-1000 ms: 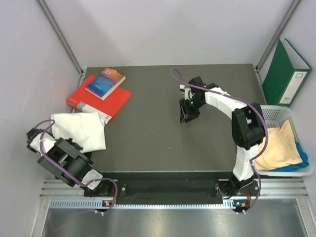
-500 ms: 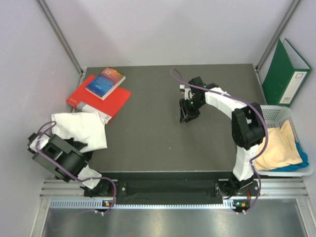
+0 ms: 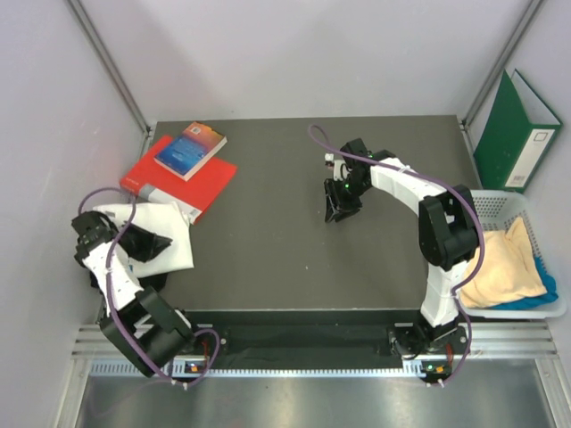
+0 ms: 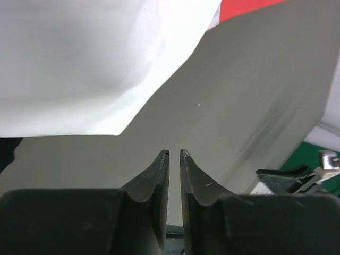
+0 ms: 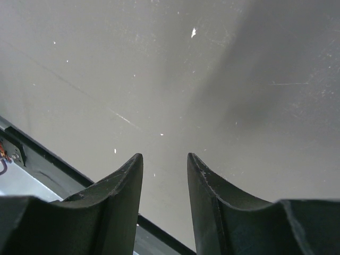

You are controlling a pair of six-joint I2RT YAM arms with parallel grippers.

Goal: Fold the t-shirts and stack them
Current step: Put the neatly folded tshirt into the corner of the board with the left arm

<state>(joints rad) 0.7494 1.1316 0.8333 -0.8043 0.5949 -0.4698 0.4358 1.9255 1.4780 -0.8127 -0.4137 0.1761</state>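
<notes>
A folded white t-shirt (image 3: 174, 234) lies at the table's left edge, partly over the red book. In the left wrist view it (image 4: 79, 64) fills the upper left. My left gripper (image 3: 166, 241) hovers over the shirt's near part, pointing right. Its jaws (image 4: 174, 152) are almost together with nothing between them. My right gripper (image 3: 339, 210) is open and empty above bare table at centre back (image 5: 164, 156). A pale yellow t-shirt (image 3: 504, 263) lies on a blue one (image 3: 542, 294) in the basket at the right.
A red book (image 3: 183, 183) with a blue book (image 3: 190, 150) on top sits at the back left. A white mesh basket (image 3: 486, 203) stands off the table's right edge. A green binder (image 3: 516, 134) leans on the right wall.
My left arm has swung up from low beside the table's left edge. Its gripper now sits over the white shirt, pointing right. The right arm has not moved.
</notes>
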